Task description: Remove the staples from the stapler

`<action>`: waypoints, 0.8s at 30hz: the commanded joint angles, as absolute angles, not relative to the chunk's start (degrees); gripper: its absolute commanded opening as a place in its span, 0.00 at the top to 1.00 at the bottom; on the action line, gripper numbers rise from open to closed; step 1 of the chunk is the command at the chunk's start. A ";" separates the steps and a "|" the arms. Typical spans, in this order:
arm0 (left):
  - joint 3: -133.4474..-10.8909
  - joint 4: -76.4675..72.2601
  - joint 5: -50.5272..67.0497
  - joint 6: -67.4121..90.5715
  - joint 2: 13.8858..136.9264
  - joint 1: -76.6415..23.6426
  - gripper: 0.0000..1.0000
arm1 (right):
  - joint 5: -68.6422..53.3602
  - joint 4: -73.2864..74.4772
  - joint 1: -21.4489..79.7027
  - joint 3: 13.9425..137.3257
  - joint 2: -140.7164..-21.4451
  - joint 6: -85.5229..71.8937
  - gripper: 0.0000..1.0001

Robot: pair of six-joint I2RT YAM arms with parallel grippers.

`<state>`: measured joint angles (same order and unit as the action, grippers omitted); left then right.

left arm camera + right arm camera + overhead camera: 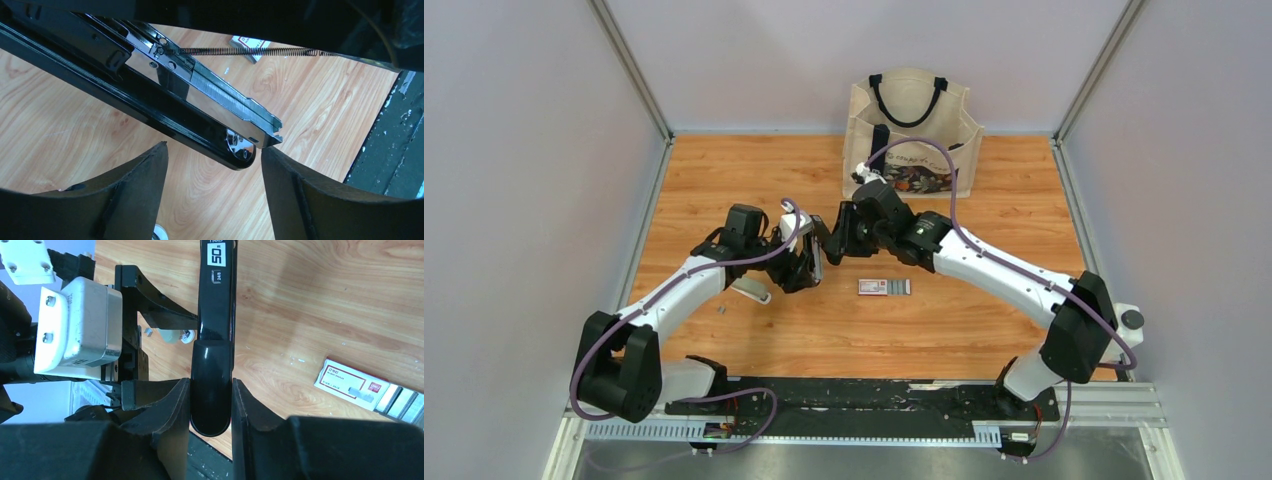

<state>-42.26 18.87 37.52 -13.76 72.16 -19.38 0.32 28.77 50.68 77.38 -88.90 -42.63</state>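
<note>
The black stapler (212, 330) hangs over the table, swung open. My right gripper (211, 390) is shut on the front end of its black top cover. In the left wrist view the chrome magazine (250, 132) lies bare, with a ribbed silvery strip of staples (220, 89) in its channel and the spring (250, 51) stretched above. My left gripper (212, 160) is open, its fingers on either side of the stapler's front tip (240, 152). The right fingertip (272, 157) meets the magazine's end. From above, both grippers meet at the stapler (817, 258). A tiny grey strip of staples (721, 311) lies on the wood.
A small flat box with a red-and-white label (884, 287) lies just right of the grippers, also the box (352, 385). A beige tote bag (911, 125) stands at the back. A small white object (752, 290) rests under the left arm. Grey walls enclose the table.
</note>
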 commanded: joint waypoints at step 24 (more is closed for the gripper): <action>-46.14 19.33 39.55 -18.80 71.10 -18.02 0.76 | -8.87 15.55 49.13 71.20 -80.69 -48.61 1.00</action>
<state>-42.65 19.79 38.39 -14.41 72.16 -18.06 -4.08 22.13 48.66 71.53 -84.01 -47.99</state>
